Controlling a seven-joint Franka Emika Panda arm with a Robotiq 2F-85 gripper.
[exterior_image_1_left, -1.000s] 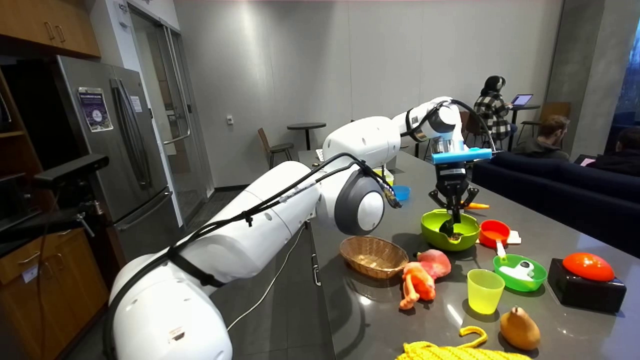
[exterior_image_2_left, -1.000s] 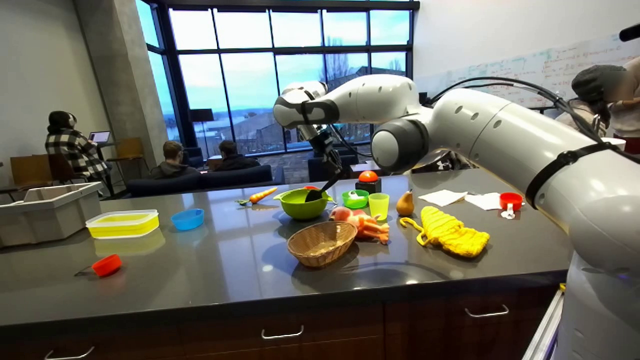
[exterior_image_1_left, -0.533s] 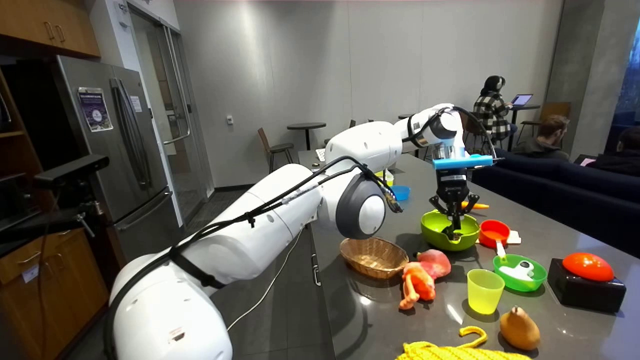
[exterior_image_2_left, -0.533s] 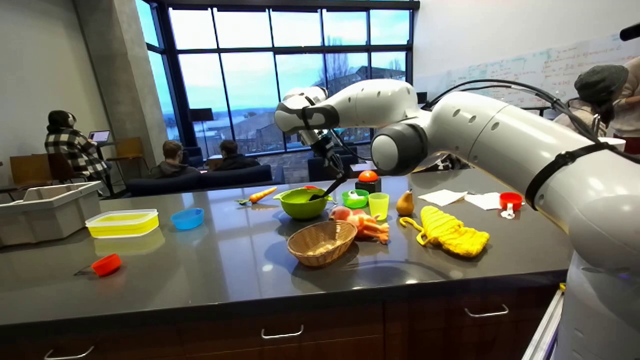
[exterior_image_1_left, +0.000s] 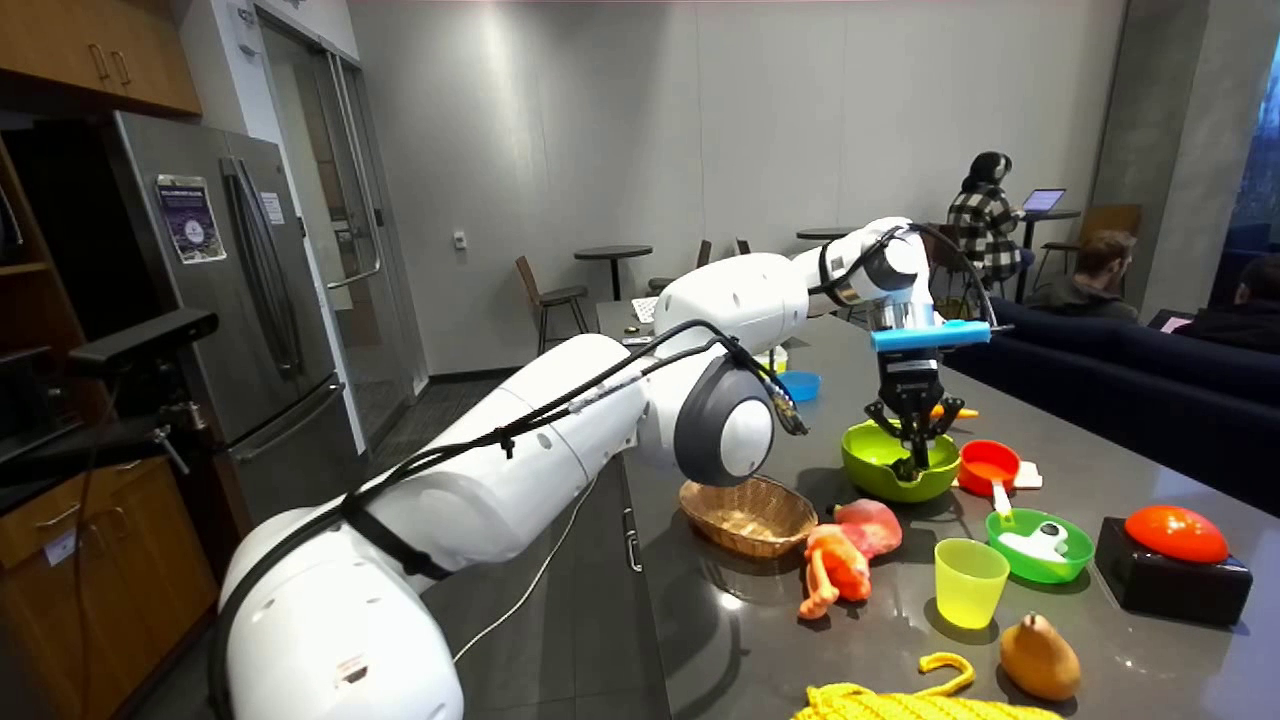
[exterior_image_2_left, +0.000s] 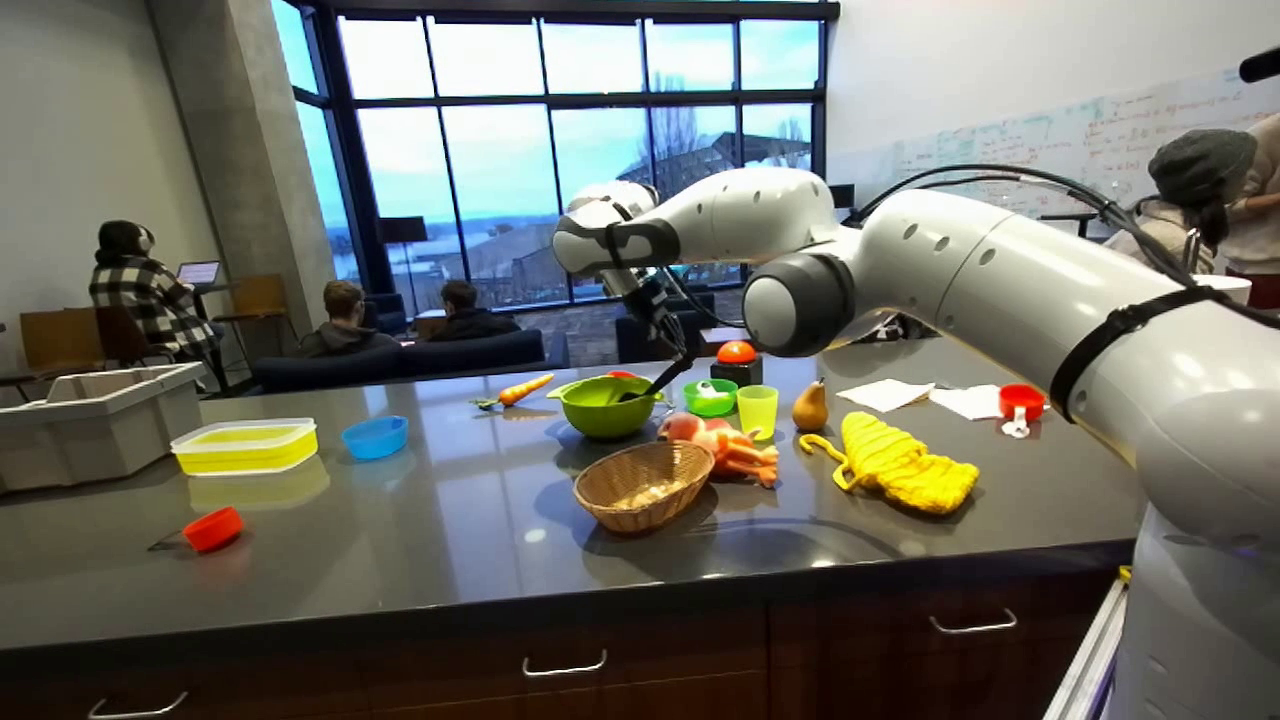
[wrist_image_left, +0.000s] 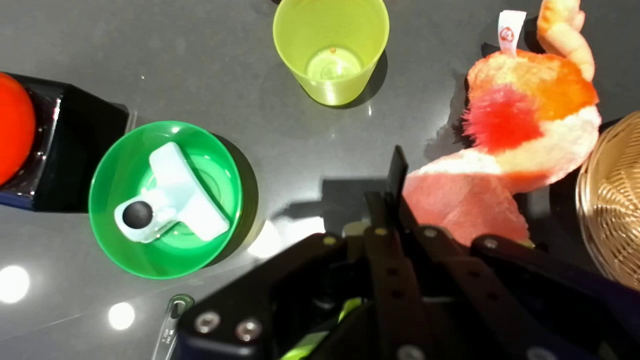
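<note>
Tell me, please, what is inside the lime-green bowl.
The lower end of the black utensil, held by the gripper, shows inside the lime-green bowl. The bowl's near wall and the utensil hide part of the bottom, so whatever lies there cannot be seen.

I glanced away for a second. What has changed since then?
The arm has come down a little. The black utensil held in its gripper came with it and sits lower in the green bowl, so less of its head shows above the rim in an exterior view. Nothing was taken hold of or let go. The bowl, wicker basket, yellow cup and pear stayed where they were.
</note>
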